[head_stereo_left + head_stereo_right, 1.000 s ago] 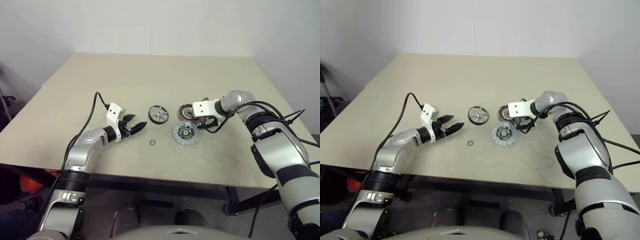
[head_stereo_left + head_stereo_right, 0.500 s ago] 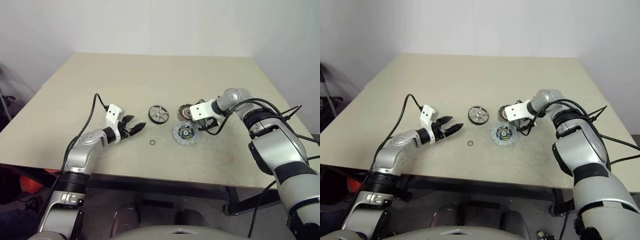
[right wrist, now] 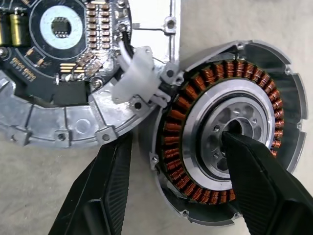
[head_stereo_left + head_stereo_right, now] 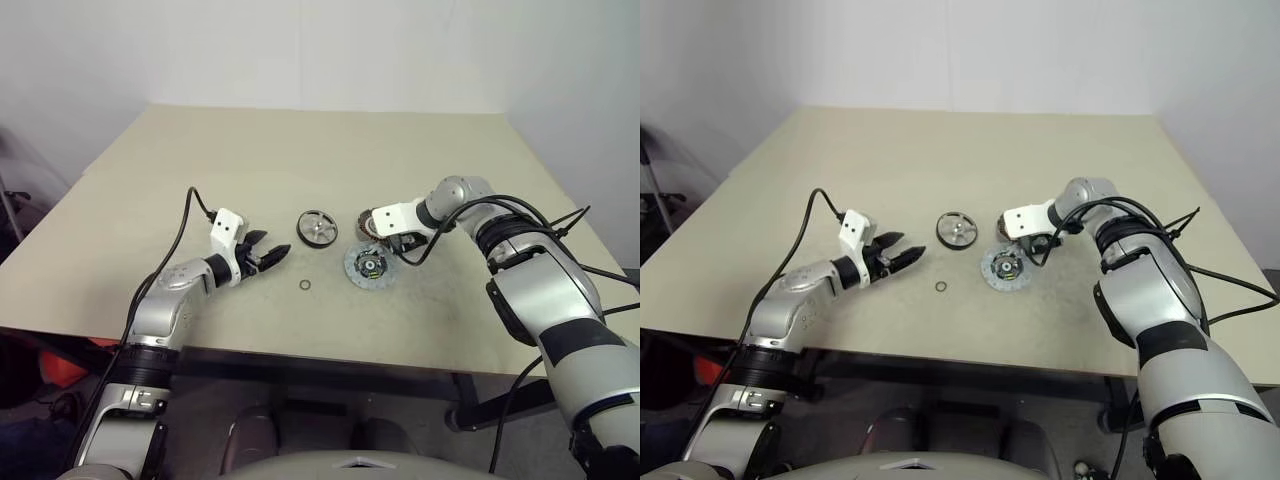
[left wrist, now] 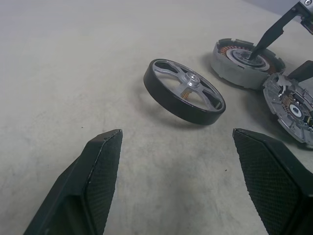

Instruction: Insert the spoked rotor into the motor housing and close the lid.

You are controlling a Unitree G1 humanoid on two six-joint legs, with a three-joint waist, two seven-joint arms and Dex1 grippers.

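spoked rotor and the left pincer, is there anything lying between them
No. In the left wrist view only bare table lies between the open left pincer and the spoked rotor; the small loose ring sits off to the side.

Lying on the table [image 4: 200, 160], near its middle: the spoked rotor [image 4: 317, 228], tilted, spokes up. Sitting just to its right: the motor housing [image 4: 374, 222], open side up. Lying just in front of the housing, edge against edge: the lid [image 4: 367, 266], circuit face up. Resting in front of the rotor, a little toward the left and apart from it: a small loose ring [image 4: 304, 287].

Hovering left of the rotor, well apart, pointing toward it: the left gripper [image 4: 277, 254]. Standing over the housing from the right: the right gripper [image 3: 176, 161], straddling the housing's wall, one fingertip [image 3: 234, 142] in the centre hole, the other finger [image 3: 115, 166] outside, beside the lid.
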